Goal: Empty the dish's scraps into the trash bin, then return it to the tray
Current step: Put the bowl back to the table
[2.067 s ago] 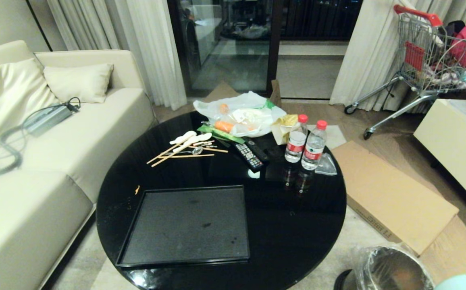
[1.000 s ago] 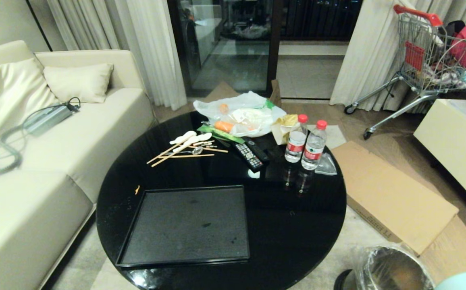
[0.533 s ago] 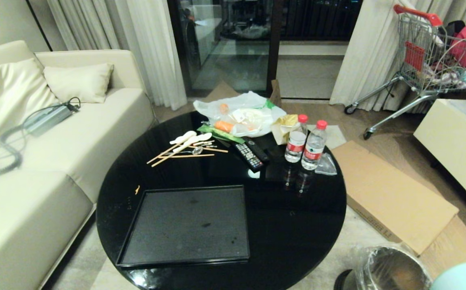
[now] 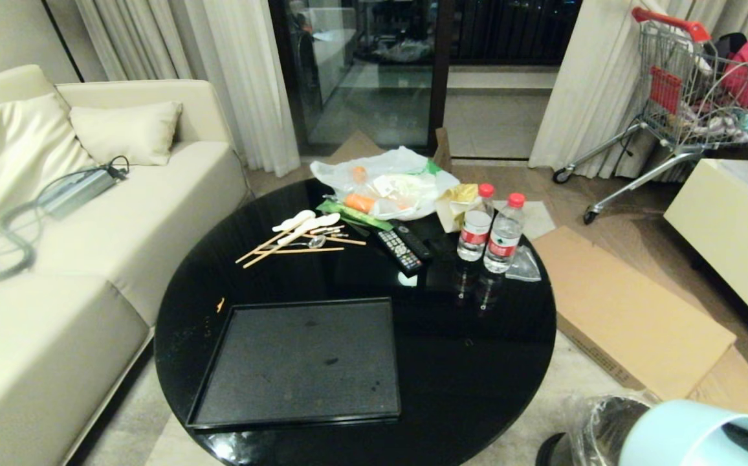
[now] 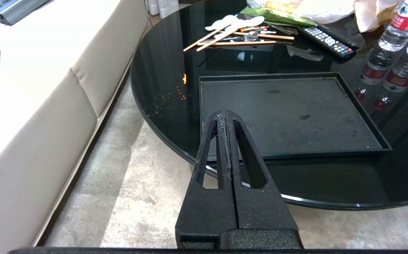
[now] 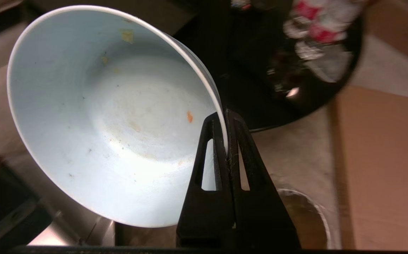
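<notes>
I have the dish (image 6: 112,116) pinched by its rim in the right gripper (image 6: 227,141), jaws clamped on the thin wall so the bowl hangs tilted over the trash bin (image 4: 597,430). Only a few specks of scraps (image 6: 189,116) cling inside, so I judge the dumping done. The tray (image 4: 299,362) lies bare on the tabletop (image 4: 477,362), ready to receive it. The left gripper (image 5: 225,141) idles, jaws closed on nothing, near the tabletop's edge.

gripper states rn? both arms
Left gripper: closed, holding nothing, parked above the table's near edge.
Right gripper: closed on the rim of the pale blue bowl.
</notes>
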Robot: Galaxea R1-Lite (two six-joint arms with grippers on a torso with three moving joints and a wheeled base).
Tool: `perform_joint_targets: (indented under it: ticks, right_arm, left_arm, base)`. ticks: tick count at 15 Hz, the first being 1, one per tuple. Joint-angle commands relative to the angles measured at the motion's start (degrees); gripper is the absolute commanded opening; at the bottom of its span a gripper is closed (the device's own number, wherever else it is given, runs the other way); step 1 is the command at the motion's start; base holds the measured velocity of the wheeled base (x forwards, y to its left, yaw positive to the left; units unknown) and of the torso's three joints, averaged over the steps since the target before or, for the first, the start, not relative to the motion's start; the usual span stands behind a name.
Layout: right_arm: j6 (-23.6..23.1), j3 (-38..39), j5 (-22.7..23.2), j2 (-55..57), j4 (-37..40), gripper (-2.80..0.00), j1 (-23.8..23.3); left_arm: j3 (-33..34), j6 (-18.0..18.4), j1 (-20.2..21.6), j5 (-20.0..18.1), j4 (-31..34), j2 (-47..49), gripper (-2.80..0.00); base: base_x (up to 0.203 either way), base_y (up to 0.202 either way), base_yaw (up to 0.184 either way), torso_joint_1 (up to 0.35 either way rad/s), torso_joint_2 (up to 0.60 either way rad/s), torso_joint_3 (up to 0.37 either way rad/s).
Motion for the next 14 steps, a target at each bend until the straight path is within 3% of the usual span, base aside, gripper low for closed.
perform_joint_targets:
  ticks: [1, 6, 10, 14]
  right_arm:
    - [-1.11, -3.44, 0.55, 14.35, -0.13, -2.80, 6.31]
    - [-1.93, -16.35, -1.60, 32.57, -0.44, -2.80, 13.95]
    - [-1.62, -25.77, -13.17, 43.19, -0.08, -2.80, 16.15]
    - [1.77, -37.87, -25.62, 55.64, -0.04, -2.80, 26.57]
  left_arm:
    - [0.00, -0.02, 0.00, 0.03, -0.02, -0.02, -2.80]
    - [0.00, -0.02, 0.00, 0.03, -0.02, -0.02, -2.80]
    - [0.00, -0.02, 0.00, 0.03, -0.02, -0.02, -2.80]
    - [0.00, -0.02, 0.00, 0.03, -0.02, -0.02, -2.80]
  base:
    - [0.000, 0.000, 0.000, 0.000, 0.00, 0.000]
    - [0.000, 0.000, 0.000, 0.000, 0.00, 0.000]
    - [0.000, 0.000, 0.000, 0.000, 0.00, 0.000]
    - [0.000, 0.000, 0.000, 0.000, 0.00, 0.000]
